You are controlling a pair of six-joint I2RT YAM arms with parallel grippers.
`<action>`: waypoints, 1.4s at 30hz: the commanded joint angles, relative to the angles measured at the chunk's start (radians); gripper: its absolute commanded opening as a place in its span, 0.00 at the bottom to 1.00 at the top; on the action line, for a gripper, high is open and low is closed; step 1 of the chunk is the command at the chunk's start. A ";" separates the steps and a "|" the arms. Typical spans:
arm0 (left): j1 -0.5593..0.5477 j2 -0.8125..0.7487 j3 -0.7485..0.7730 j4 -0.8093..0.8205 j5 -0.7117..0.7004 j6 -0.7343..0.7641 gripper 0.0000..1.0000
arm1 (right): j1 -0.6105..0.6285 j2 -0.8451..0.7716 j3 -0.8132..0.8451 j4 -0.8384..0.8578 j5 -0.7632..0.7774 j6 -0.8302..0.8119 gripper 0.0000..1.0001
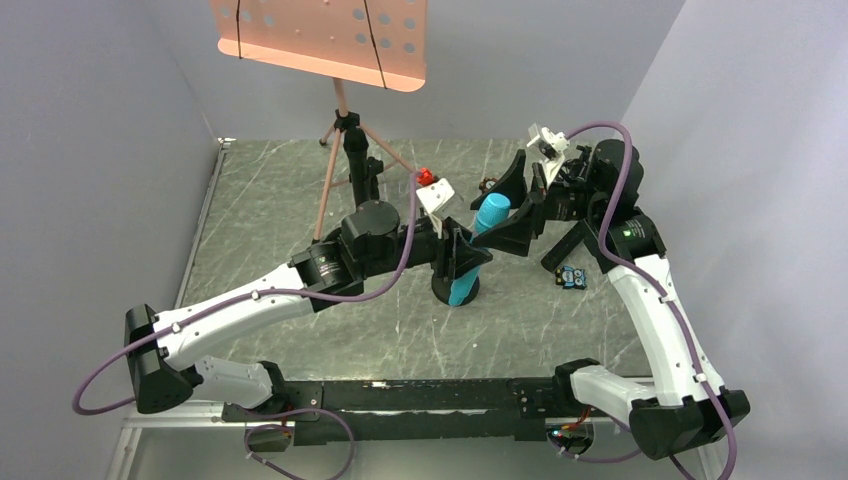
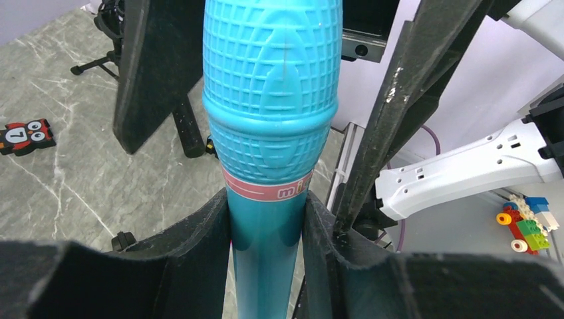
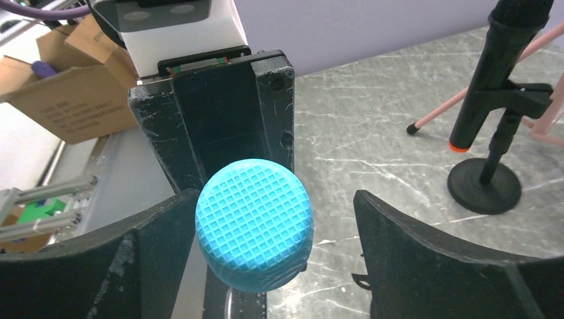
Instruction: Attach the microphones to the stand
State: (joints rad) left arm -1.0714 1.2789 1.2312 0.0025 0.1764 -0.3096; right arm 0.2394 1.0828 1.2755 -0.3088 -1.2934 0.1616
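Left gripper (image 1: 468, 255) is clenched on the handle of the cyan-blue ribbed plastic microphone (image 1: 490, 214). The mic sits dead centre in the top view, tilted with its head toward the upper right. Right gripper (image 3: 276, 199) is released, its fingers (image 3: 425, 259) either side of the head, and the right-hand one is clearly apart from it.

Looks like a regrasp to me. I'd close the right squarely on the head before the left lets go, or the mic could swing.

Left arm reaches in from lower left, right arm from lower right.

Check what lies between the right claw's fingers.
The cyan mic: its head sits there, as the right wrist view shows. The right claw stands open around it, with a bare gap on one side.
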 commanded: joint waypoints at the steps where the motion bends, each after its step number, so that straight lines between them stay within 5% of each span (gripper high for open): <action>1: -0.005 0.006 0.049 0.064 -0.014 -0.012 0.00 | 0.004 -0.006 -0.012 0.085 -0.045 0.094 0.82; 5: -0.006 0.011 0.056 0.064 -0.004 -0.011 0.00 | 0.004 -0.008 -0.037 0.146 -0.072 0.154 0.65; 10: -0.005 0.004 0.037 0.078 0.004 -0.023 0.00 | 0.001 -0.029 -0.088 0.300 -0.103 0.270 0.26; 14: -0.005 -0.019 0.004 0.111 0.019 -0.053 0.03 | -0.022 -0.039 -0.090 0.295 -0.105 0.254 0.16; 15: -0.005 -0.025 -0.002 0.114 0.021 -0.060 0.09 | -0.030 -0.041 -0.086 0.296 -0.107 0.253 0.15; 19: 0.001 -0.082 -0.058 0.137 0.021 -0.091 0.66 | -0.073 -0.024 -0.047 0.254 -0.101 0.214 0.13; 24: 0.029 -0.228 -0.166 0.105 -0.021 -0.074 0.86 | -0.123 0.016 0.073 0.055 -0.057 0.050 0.12; 28: 0.061 -0.382 -0.290 0.014 -0.098 -0.023 0.86 | -0.169 0.043 0.179 -0.105 -0.002 -0.069 0.11; 33: 0.082 -0.477 -0.409 -0.134 -0.147 0.129 0.81 | -0.233 0.050 0.178 -0.069 0.033 -0.055 0.11; 42: 0.083 -0.339 -0.565 0.209 -0.063 0.297 0.47 | -0.233 0.080 0.128 0.025 0.022 -0.039 0.11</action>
State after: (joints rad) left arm -0.9916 0.8742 0.6701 0.0158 0.0910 -0.0910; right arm 0.0078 1.1641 1.4265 -0.3573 -1.2648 0.1104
